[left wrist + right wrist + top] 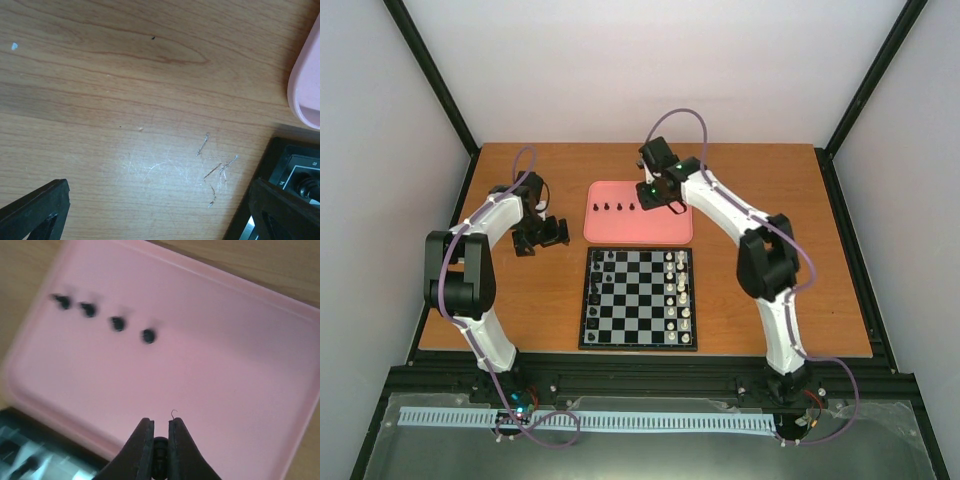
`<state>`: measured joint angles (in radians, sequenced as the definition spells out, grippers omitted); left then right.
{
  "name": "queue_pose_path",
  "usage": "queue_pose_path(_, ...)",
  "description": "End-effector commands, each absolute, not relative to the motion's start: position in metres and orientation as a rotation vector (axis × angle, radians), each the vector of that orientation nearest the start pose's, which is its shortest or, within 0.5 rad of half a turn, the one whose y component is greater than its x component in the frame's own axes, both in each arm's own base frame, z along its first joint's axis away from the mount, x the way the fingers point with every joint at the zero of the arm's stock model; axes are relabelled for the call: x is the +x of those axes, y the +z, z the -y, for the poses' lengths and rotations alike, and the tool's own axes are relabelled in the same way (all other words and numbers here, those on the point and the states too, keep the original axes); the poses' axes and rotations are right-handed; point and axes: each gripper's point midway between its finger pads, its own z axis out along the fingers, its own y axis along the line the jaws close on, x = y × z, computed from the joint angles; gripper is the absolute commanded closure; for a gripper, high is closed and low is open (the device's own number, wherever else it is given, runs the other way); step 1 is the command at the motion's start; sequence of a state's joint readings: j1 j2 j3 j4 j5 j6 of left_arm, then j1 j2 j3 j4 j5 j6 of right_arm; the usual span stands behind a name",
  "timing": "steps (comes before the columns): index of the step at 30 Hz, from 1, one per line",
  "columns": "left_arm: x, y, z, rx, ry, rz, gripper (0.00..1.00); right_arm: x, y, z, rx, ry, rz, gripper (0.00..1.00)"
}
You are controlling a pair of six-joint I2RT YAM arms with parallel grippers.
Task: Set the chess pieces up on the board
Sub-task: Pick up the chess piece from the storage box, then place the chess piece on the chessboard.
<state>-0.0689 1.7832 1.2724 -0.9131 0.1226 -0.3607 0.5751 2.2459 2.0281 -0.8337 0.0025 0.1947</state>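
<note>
1. four tiny black chess pieces [118,323] are lined on a smooth pink tray [620,232], checked board [638,345] just beside.
2. right gripper [160,422] is closed on a fifth piece [160,447], shown only in wrist view.
3. left gripper [160,200] is spread wide over scratched wood table [150,100].

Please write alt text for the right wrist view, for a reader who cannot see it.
The right hand, shut on a black piece, is over a pink tray. Four more black pieces sit in a row on the tray at the upper left, blurred. A corner of the board shows at the lower left.
</note>
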Motion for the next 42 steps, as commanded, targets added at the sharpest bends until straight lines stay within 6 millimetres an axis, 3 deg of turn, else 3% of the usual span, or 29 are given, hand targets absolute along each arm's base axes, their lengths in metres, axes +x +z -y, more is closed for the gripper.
queue_pose_path(1, 0.362, 0.074, 0.044, -0.399, -0.231, -2.939, 0.00, 0.410, 0.164, -0.338, -0.636, 0.378, -2.489, 0.97)
queue_pose_path(4, 0.363, 0.078, 0.043, -0.398, -0.224, -2.927, 0.00, 0.356, 0.161, -0.362, -0.733, 0.453, -2.471, 0.97)
queue_pose_path(8, 0.362, 0.081, 0.041, -0.398, -0.212, -2.916, 0.00, 0.293, 0.139, -0.393, -0.870, 0.548, -2.451, 0.97)
queue_pose_path(12, 0.360, 0.080, 0.040, -0.396, -0.210, -2.913, 0.00, 0.259, 0.124, -0.411, -0.956, 0.578, -2.427, 0.97)
queue_pose_path(23, 0.360, 0.084, 0.039, -0.393, -0.197, -2.899, 0.00, 0.238, 0.092, -0.418, -1.031, 0.607, -2.442, 0.97)
queue_pose_path(42, 0.358, 0.082, 0.035, -0.396, -0.171, -2.903, 0.00, 0.244, 0.063, -0.430, -1.096, 0.567, -2.483, 0.96)
